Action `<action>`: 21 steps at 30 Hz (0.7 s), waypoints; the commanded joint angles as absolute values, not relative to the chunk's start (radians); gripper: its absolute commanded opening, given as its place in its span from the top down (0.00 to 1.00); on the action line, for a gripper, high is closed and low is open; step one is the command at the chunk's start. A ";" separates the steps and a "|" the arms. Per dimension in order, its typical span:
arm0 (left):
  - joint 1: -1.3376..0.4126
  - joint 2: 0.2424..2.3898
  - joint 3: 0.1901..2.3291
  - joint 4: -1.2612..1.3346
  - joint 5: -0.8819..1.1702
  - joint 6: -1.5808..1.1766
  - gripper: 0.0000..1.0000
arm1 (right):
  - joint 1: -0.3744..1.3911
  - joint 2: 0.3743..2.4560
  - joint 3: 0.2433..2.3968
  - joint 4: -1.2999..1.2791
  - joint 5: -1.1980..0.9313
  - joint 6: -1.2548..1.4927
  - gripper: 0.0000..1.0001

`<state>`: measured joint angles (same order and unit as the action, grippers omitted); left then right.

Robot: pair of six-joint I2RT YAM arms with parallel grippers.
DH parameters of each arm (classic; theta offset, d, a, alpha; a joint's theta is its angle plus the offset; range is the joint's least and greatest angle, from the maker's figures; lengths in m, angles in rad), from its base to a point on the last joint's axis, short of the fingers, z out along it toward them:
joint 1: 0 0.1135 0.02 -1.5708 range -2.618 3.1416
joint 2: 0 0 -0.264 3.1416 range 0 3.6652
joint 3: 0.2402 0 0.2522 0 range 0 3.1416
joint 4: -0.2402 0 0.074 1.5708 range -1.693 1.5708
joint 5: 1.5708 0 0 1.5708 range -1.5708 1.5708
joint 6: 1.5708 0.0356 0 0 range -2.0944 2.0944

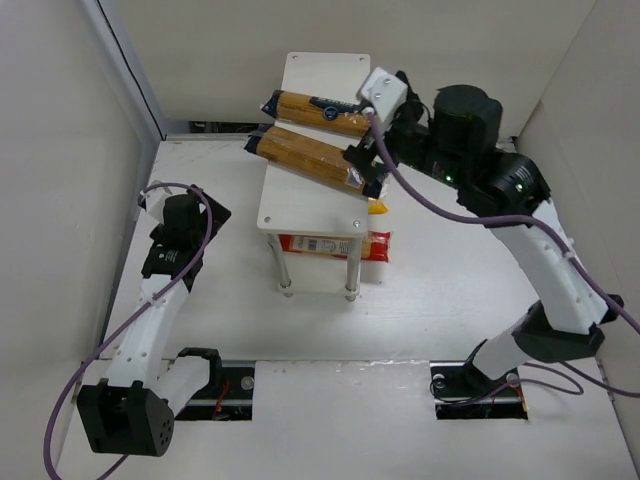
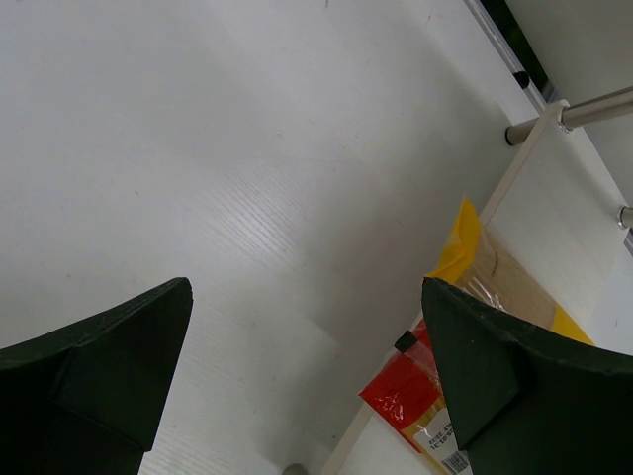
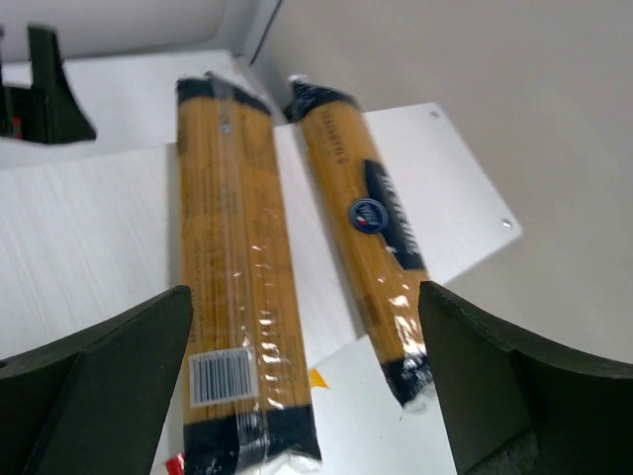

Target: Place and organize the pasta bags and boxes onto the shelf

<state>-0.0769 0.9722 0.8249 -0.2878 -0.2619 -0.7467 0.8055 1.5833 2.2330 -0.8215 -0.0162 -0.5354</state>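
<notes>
Bumping the two crooked packs (image 3: 232, 287) with the spread-open right claw (image 3: 307, 297) could push them off the shelf (image 1: 300, 205).

White arms (image 1: 150, 320), black joints (image 1: 470, 120), purple cables (image 1: 62, 395), dark-green left hand (image 2: 305, 289).

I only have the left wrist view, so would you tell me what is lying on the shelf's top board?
Observer: Two golden-brown spaghetti packs lie crosswise on the top board, side by side.
Operator: Is the right gripper holding one?
Observer: No, the right gripper is open over them, gripping nothing.
Operator: Do they fit the board?
Observer: The nearer pack sticks out past the board's left edge.
</notes>
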 commanded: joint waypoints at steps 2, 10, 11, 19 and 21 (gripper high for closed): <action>-0.072 0.940 0.850 -0.291 -0.265 -0.759 0.00 | 0.729 1.429 2.049 -0.623 0.170 -0.338 0.00; -0.072 0.876 0.841 -0.279 -0.267 -0.769 0.00 | 0.270 1.155 1.486 -0.470 0.186 -0.052 0.00; -0.072 0.867 0.832 -0.279 -0.267 -0.769 0.00 | 0.212 1.131 1.417 -0.442 0.176 -0.032 0.00; -0.072 0.867 0.821 -0.256 -0.203 -0.769 0.00 | 0.054 1.017 0.918 -0.243 0.067 0.147 0.00; -0.072 0.867 0.792 -0.244 -0.178 -0.755 0.00 | 0.054 1.008 0.891 -0.233 0.055 0.156 0.00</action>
<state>-0.0769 0.8772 0.8219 -0.2958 -0.2199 -0.7605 0.0547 1.0660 0.8963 -0.3973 0.1116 0.0948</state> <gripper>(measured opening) 0.997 0.999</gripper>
